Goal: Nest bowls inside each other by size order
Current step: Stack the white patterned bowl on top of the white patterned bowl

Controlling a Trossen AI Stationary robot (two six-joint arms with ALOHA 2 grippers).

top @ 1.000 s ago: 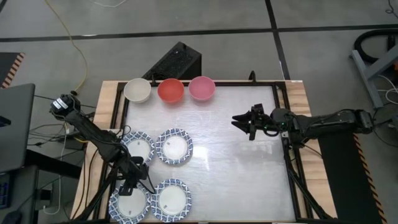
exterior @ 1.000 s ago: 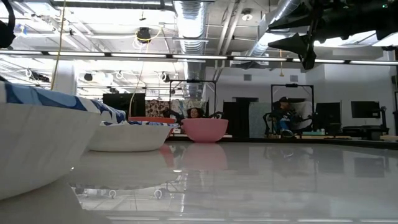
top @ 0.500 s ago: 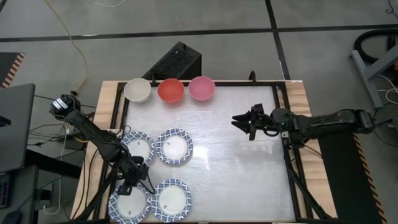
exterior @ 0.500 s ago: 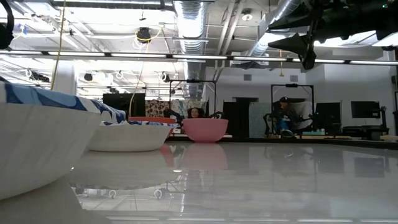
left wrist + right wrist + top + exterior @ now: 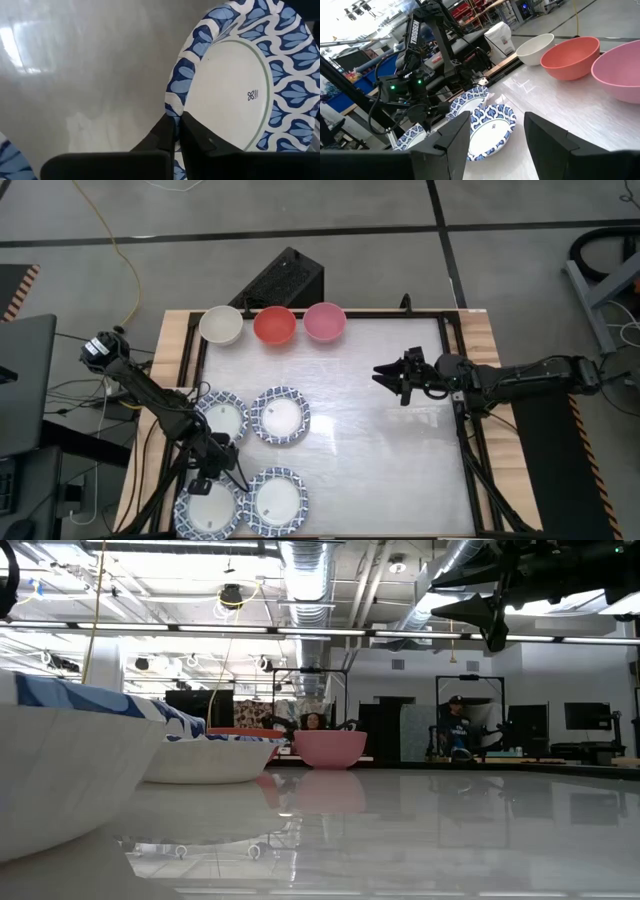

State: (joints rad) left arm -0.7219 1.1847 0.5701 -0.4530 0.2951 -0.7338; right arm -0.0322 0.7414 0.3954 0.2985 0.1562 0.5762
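Beyond the glossy white table [image 5: 370,420] lies a grey concrete floor with a black box [image 5: 283,280] at the far edge, and the low view shows a workshop with ducting overhead and seated people well behind. Four blue-and-white patterned bowls sit in a square cluster around the left gripper [image 5: 205,477]: the near-left bowl [image 5: 207,508] directly under it, the near-right bowl [image 5: 275,500] just beside it, the far-left bowl [image 5: 222,418] and far-right bowl [image 5: 281,416] ahead of it. The left gripper's fingers [image 5: 167,135] are pressed together on the patterned rim of the near-left bowl [image 5: 235,85], pinching it at the edge nearest the wrist. Three smaller bowls stand in a row along the table's far edge, well apart from both grippers: the cream-white bowl [image 5: 221,325], the red bowl [image 5: 274,325] and the pink bowl [image 5: 324,321], each touching or nearly touching its neighbour. The right gripper [image 5: 385,373] hangs above the table's right half, its fingers [image 5: 455,137] spread and holding nothing, pointed toward the patterned cluster with the small bowls off to its side.
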